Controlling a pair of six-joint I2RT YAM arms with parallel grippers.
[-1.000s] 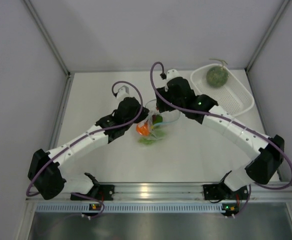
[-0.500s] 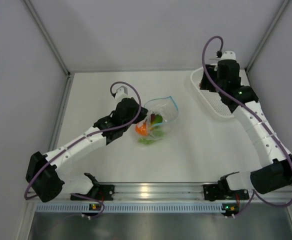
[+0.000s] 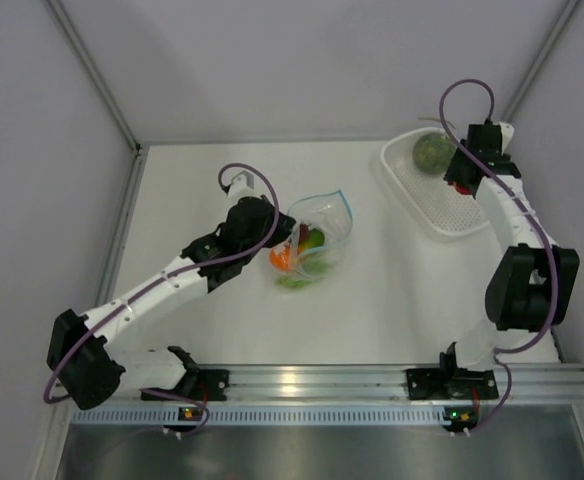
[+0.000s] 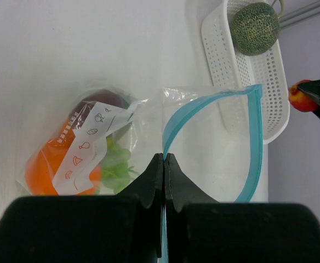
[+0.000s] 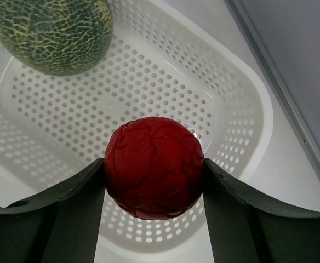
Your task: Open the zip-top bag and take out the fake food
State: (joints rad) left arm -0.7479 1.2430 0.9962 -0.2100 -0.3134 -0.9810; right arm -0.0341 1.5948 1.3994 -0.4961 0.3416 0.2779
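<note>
The clear zip-top bag (image 3: pixel 317 235) lies mid-table with its blue zip strip (image 4: pixel 173 118) open in a loop. My left gripper (image 4: pixel 164 159) is shut on the zip strip's near edge. Inside the bag lie an orange ball (image 4: pixel 42 170), a dark red piece (image 4: pixel 94 98) and leafy green pieces (image 4: pixel 116 161). My right gripper (image 5: pixel 154 170) is shut on the red ball (image 5: pixel 154 164), held above the white perforated basket (image 5: pixel 226 109). The grey-green melon (image 5: pixel 50 30) sits in the basket's far end; it also shows in the top view (image 3: pixel 433 152).
The basket (image 3: pixel 422 205) stands at the back right near the right wall. Enclosure walls close in the table on the left, back and right. An aluminium rail (image 3: pixel 302 380) runs along the near edge.
My right arm swung from the bag to the basket at the back right, carrying the red ball. My left gripper stayed on the bag's zip strip.
</note>
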